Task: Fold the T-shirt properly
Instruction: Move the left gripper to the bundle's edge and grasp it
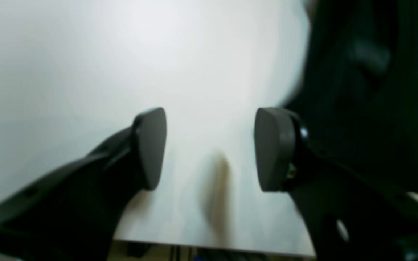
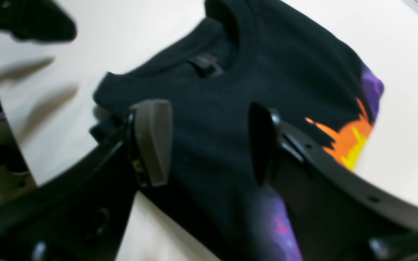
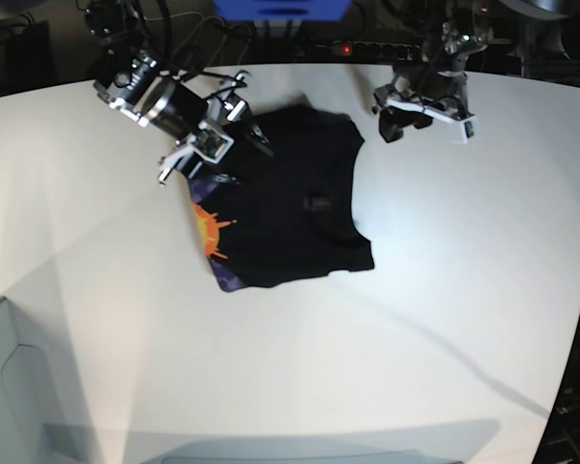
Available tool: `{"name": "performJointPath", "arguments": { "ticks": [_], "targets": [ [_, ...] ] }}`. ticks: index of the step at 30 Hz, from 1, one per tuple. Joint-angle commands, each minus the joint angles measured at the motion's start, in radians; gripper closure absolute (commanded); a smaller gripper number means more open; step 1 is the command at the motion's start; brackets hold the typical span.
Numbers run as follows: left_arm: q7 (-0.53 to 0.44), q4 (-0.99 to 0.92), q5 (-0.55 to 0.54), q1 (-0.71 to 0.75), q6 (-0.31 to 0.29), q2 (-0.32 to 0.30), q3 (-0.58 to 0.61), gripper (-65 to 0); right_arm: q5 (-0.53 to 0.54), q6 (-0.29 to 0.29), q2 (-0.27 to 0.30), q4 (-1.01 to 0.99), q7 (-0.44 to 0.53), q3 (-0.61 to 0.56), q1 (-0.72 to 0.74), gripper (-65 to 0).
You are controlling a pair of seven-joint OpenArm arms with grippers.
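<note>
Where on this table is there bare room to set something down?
Bare table runs wide in front of the T-shirt, and on both its sides. It is crowded at the shirt's far edge, where the open right gripper and open left gripper hover.

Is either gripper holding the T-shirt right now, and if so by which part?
Nothing is held. The left gripper is open above bare table; the right gripper is open over the folded T-shirt, with no cloth pinched.
</note>
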Motion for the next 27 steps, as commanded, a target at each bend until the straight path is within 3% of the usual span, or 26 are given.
{"name": "performJointPath", "arguments": {
  "ticks": [1, 15, 21, 27],
  "targets": [
    [-0.018, 0.014, -0.004, 0.001, -0.006, -0.003, 0.018, -37.4, 0.022, 0.009, -0.001, 0.015, 0.029, 0.008, 0.005, -34.4],
    [-0.018, -0.005, -0.004, -0.076, -0.006, -0.007, 0.182, -36.8, 0.022, 0.009, 0.002, 0.006, 0.028, 0.034, -0.017, -34.4],
    [-0.021, -0.06, -0.004, -0.082, -0.006, -0.009, 0.227, -24.0, 0.022, 0.009, -0.003, 0.0, 0.028, 0.132, -0.029, -34.4],
    [-0.02, -0.054, -0.004, -0.074, -0.006, -0.01, 0.231, -23.8, 0.022, 0.009, -0.003, -0.049, 0.028, 0.214, -0.027, -34.4]
  ]
}}
